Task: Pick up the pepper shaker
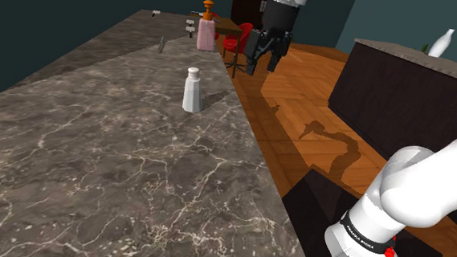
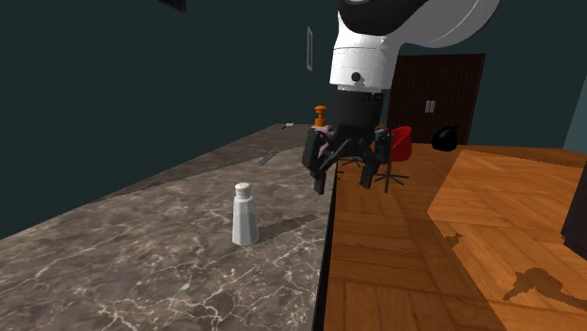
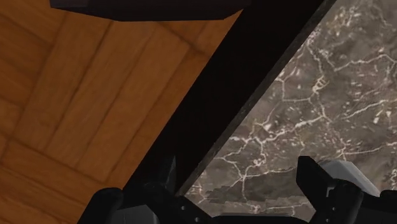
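The pepper shaker [image 1: 191, 90] is a plain white, tapered bottle with a round cap, standing upright on the dark marble counter [image 1: 99, 154]. In the second exterior view the shaker [image 2: 245, 215] stands a little in from the counter's edge. My black gripper [image 1: 262, 65] hangs open in the air over that edge, above the shaker and off to the shoulder view's right, with nothing between its fingers. The gripper [image 2: 343, 181] points down, well apart from the shaker. In the wrist view the gripper [image 3: 236, 184] straddles the counter's edge, with marble [image 3: 305, 114] on one side and wood floor [image 3: 76, 95] on the other.
A pink soap dispenser [image 1: 206, 32] with an orange top stands farther back on the counter. A red chair [image 2: 400, 146] stands on the wood floor beyond. A second dark counter [image 1: 393, 83] at the shoulder view's right carries a white bottle [image 1: 442, 42].
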Controlling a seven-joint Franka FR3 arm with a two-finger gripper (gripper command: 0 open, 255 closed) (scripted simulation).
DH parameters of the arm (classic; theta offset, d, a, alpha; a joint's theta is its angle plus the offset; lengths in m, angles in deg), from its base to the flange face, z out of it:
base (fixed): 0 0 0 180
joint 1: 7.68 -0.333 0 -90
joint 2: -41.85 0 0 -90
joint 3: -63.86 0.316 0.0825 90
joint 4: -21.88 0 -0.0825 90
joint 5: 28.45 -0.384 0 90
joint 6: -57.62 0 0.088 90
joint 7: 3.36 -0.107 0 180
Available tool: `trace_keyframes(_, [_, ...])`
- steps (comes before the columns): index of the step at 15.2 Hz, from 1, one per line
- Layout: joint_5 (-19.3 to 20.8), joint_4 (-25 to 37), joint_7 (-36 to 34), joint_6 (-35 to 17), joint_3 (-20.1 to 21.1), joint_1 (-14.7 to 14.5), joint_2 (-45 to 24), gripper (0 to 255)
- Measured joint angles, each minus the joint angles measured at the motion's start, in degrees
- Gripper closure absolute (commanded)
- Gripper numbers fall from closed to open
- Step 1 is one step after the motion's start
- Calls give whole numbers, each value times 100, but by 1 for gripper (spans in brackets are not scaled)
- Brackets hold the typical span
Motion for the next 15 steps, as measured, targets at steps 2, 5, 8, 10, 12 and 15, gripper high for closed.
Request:
trace_keyframes(2, [-36,378,-212,30,170,-42,-412,0])
trace_keyframes(5, [-53,1035,-574,145,438,-121,-1046,0])
trace_keyframes(8, [-9,1701,-889,262,655,-200,-1693,0])
trace_keyframes(10, [60,2270,-1136,413,807,-282,-2182,0])
trace_keyframes(12, [147,2855,-1372,594,939,-387,-2656,0])
trace_keyframes(15, [177,2992,-1478,570,993,-443,-2851,0])
